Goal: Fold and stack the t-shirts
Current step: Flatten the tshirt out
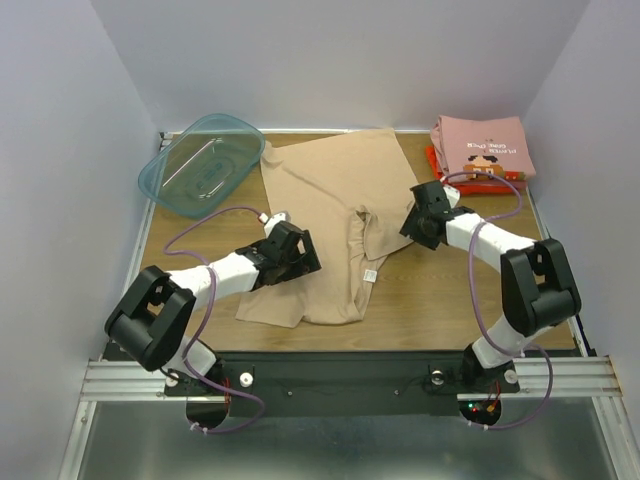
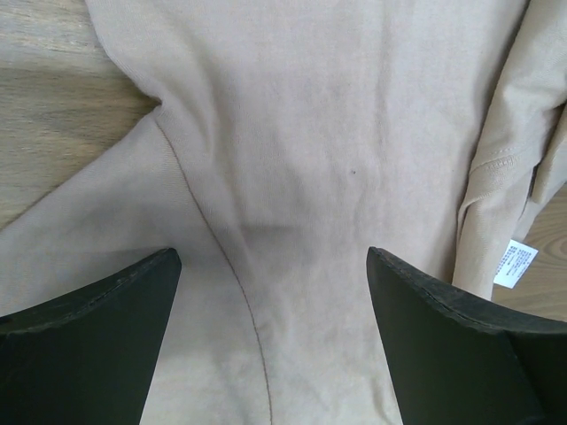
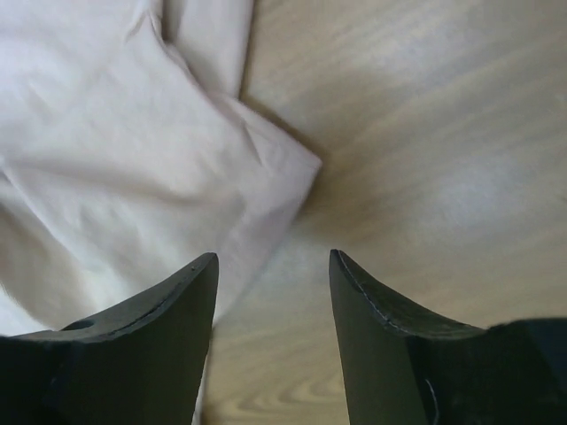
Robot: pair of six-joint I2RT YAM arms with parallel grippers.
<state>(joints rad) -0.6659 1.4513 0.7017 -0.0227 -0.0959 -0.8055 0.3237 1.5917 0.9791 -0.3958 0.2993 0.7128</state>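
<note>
The tan t-shirt (image 1: pixel 330 200) lies spread and partly folded across the middle of the wooden table (image 1: pixel 440 300). My left gripper (image 1: pixel 300 262) is open just above the shirt's left lower part; the left wrist view shows tan cloth (image 2: pixel 292 159) with a seam between the fingers and a white label (image 2: pixel 516 264) at the right. My right gripper (image 1: pixel 412 228) is open over the shirt's right edge; a cloth corner (image 3: pixel 266 177) lies by the left finger, bare wood under the gap. The pink printed t-shirt (image 1: pixel 484 147) lies folded on the red-orange one (image 1: pixel 434 160) at the back right.
A translucent teal plastic tub (image 1: pixel 203 162) sits at the back left corner, touching the tan shirt's edge. White walls enclose the table on three sides. The arms' cables loop over the near part of the table.
</note>
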